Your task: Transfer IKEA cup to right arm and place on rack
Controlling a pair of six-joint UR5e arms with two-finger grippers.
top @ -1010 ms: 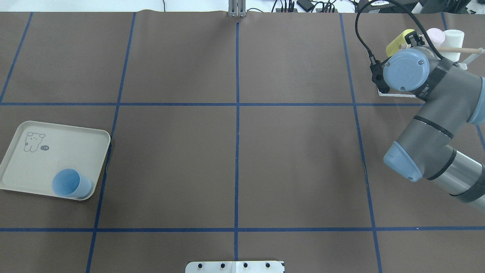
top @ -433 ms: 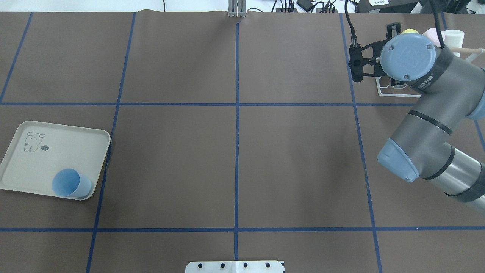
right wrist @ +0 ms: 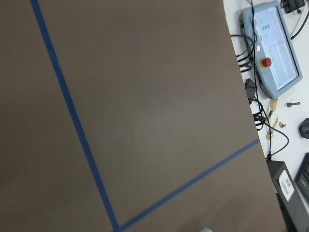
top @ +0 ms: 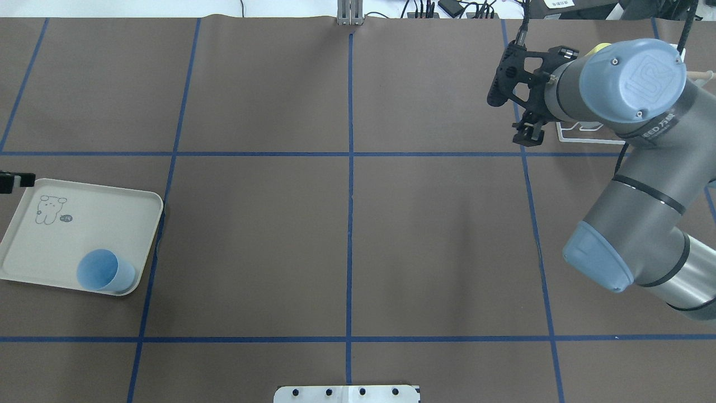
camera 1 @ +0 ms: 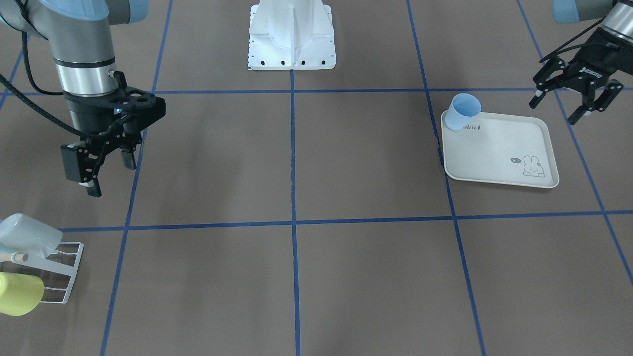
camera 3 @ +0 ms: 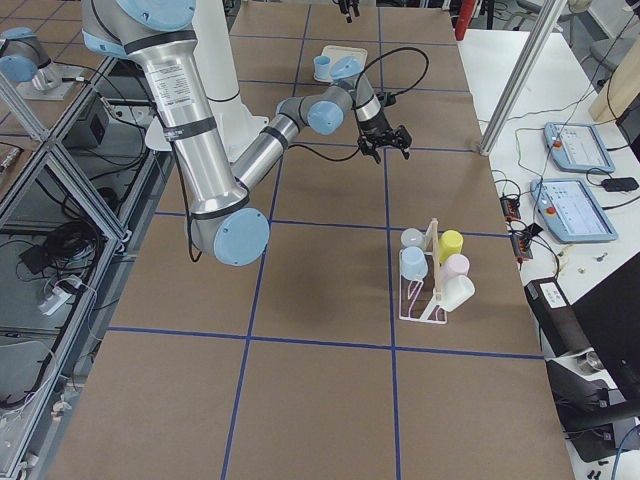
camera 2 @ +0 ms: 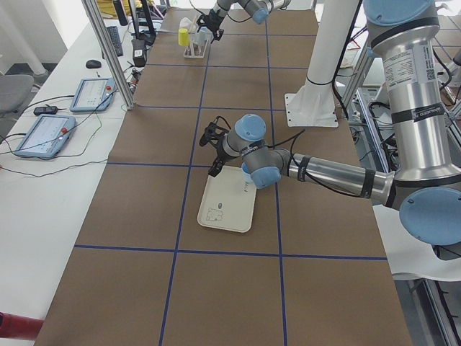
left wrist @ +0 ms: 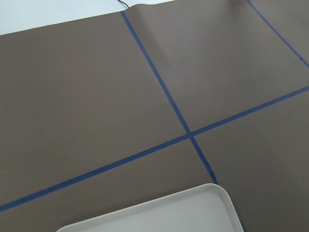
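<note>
The blue IKEA cup stands upright, mouth up, in the corner of the cream rabbit-print tray nearest the robot and the table's middle. It touches nothing but the tray. In the front-facing view the cup stands against the tray's rim.

The left gripper hangs raised beside the tray's outer side, well apart from the cup. Its fingers are spread wide with nothing between them. Only its tip shows at the edge of the overhead view. The left wrist camera sees one rounded tray corner and bare brown table crossed by blue tape lines.

The right gripper is at the other end of the table, above the surface and near the rack. It points down, its fingers are parted and it holds nothing. From overhead, the right gripper sits just beside the rack's white base, most of which the arm covers.

The white wire rack stands upright near the table's far edge with a pale wooden dowel lying level across its top. Cups hang on both sides: a yellow cup, a pink cup, a white cup and a pale blue cup.

The right wrist camera shows table, tape and a teach pendant lying past the table's edge.
</note>
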